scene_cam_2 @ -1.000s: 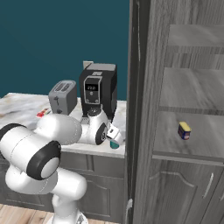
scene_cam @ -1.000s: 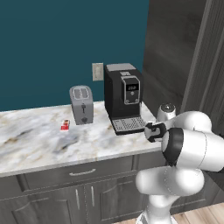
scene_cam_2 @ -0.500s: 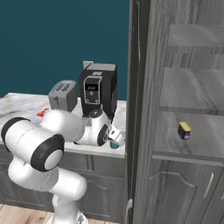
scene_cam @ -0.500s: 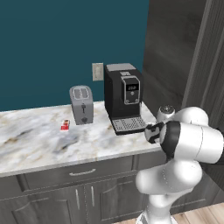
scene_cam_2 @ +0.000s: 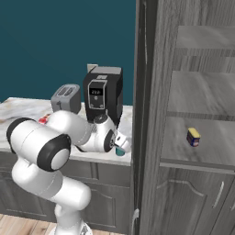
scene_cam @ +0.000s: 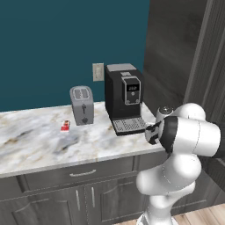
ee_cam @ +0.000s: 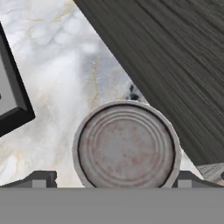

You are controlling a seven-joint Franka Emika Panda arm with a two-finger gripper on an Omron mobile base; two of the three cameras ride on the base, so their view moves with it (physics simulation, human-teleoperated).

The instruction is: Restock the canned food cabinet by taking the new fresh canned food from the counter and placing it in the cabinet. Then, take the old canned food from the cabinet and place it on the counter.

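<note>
Neither swap is done yet: the end effector (ee_cam: pixel 112 183) hangs spread wide above the teal can (ee_cam: pixel 127 146) at lower centre, on the bench (ee_cam: pixel 57 65); the blue can (scene_cam_2: pixel 193 137) sits centre-right, on the cabinet (scene_cam_2: pixel 206 82) shelf.

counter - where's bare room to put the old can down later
The widest bare marble on the counter runs left of the toaster, past the small red item, and along the front edge. It is crowded at the right end: coffee machine, teal can under the end effector, and the cabinet side.
</note>
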